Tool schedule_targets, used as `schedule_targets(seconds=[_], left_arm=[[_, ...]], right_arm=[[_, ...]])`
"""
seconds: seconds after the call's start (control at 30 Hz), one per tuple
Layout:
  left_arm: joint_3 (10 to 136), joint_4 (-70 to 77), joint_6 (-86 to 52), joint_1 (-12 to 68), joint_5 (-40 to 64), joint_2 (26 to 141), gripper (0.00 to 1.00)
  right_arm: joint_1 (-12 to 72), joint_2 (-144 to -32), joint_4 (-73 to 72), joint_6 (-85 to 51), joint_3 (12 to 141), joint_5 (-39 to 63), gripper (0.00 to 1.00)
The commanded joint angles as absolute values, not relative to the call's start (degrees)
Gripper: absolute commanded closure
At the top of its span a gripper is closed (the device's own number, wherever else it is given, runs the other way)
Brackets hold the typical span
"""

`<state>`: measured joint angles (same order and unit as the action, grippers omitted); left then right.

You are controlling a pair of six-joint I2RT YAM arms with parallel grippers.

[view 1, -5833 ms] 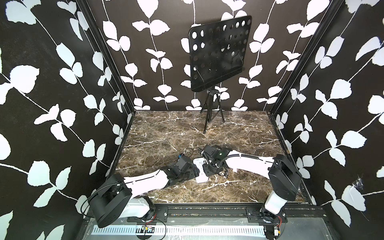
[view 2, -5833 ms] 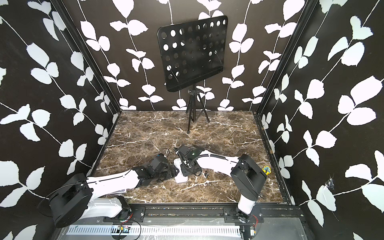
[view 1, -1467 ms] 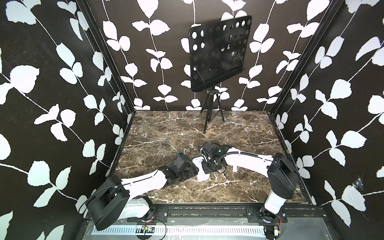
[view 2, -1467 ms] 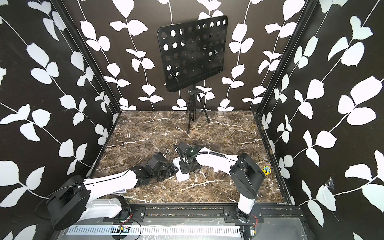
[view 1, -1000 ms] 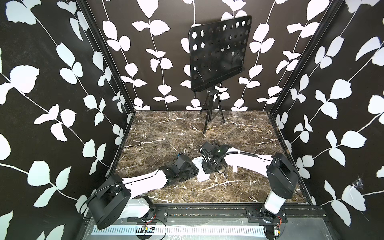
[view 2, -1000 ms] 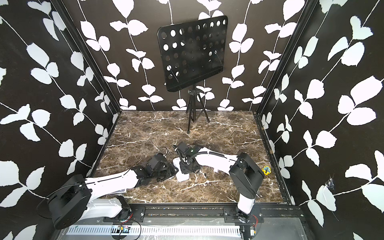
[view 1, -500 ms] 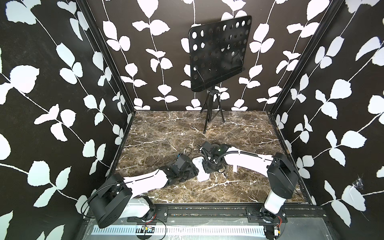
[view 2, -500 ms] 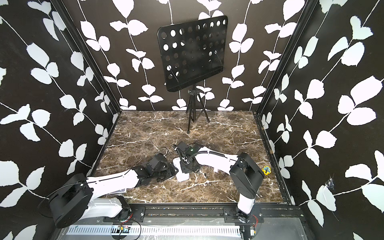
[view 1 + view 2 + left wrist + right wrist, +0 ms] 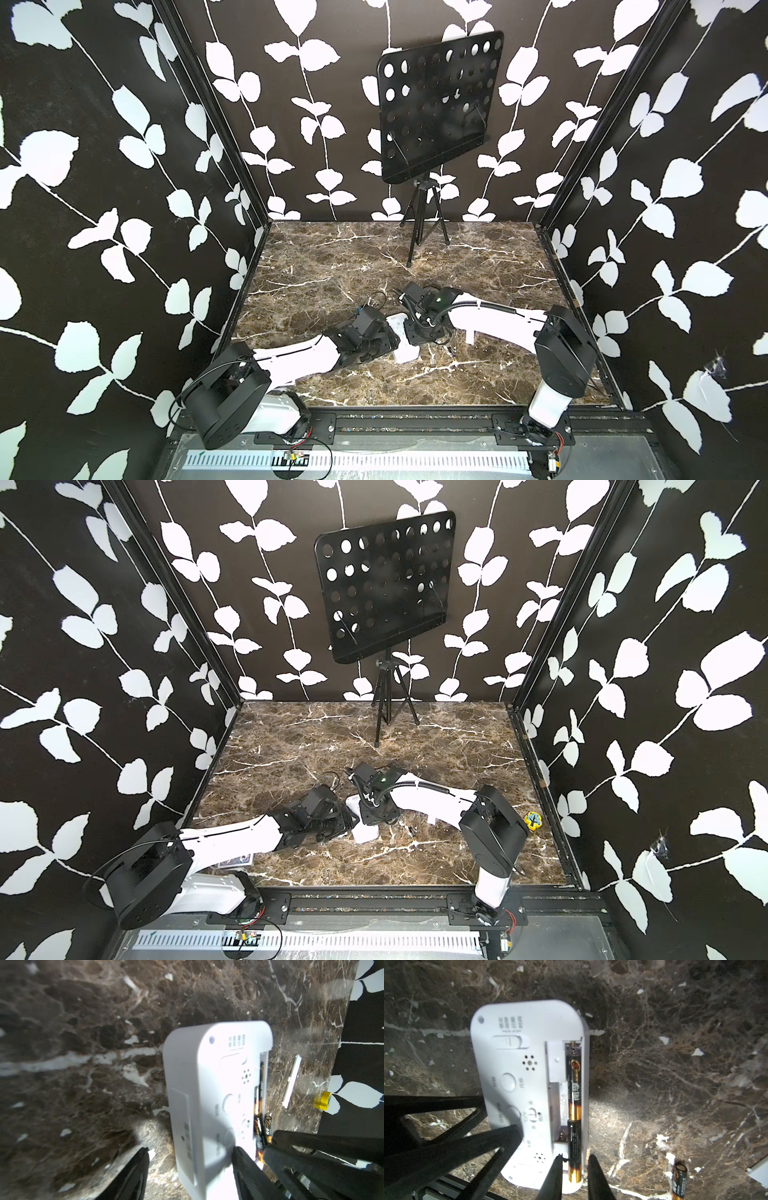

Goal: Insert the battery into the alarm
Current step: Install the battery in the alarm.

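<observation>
The white alarm (image 9: 529,1059) lies face down on the marble, showing in both top views (image 9: 405,354) (image 9: 365,832). Its battery bay is uncovered. One battery (image 9: 574,1084) sits deep in the bay. A second battery (image 9: 574,1147) lies in line behind it, its gold end reaching past the bay's end. My right gripper (image 9: 576,1155) straddles this second battery, narrowly open with thin gaps on both sides. My left gripper (image 9: 191,1149) is open. One of its fingers (image 9: 242,1159) rests on the alarm's back (image 9: 207,1084), and the other stands clear beside it.
A loose battery (image 9: 679,1180) and the white bay cover (image 9: 292,1082) lie on the marble beside the alarm. A yellow block (image 9: 533,820) sits near the right wall and a blue-patterned card box (image 9: 237,861) under the left arm. A black music stand (image 9: 436,112) stands at the back.
Hardly anything has changed. Both arms stay over the alarm, and the right wrist has edged slightly towards the left arm.
</observation>
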<state>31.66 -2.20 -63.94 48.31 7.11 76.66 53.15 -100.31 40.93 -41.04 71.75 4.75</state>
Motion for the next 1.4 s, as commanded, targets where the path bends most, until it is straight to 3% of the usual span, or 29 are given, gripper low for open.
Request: schedule_targets(seconds=[0.0, 0.47, 1.37], left_arm=[[33.2, -2.4, -62.3, 48.1, 8.6, 77.2, 0.35], [33.2, -2.6, -61.6, 48.1, 9.3, 78.7, 0.41], [32.4, -2.6, -61.8, 48.1, 9.9, 79.4, 0.43]], right_arm=[[53.6, -97.3, 41.1, -42.9, 72.0, 3.8, 0.78], [54.9, -100.5, 43.5, -42.9, 73.4, 2.2, 0.86], [55.2, -105.5, 44.9, -42.5, 74.8, 1.9, 0.92]])
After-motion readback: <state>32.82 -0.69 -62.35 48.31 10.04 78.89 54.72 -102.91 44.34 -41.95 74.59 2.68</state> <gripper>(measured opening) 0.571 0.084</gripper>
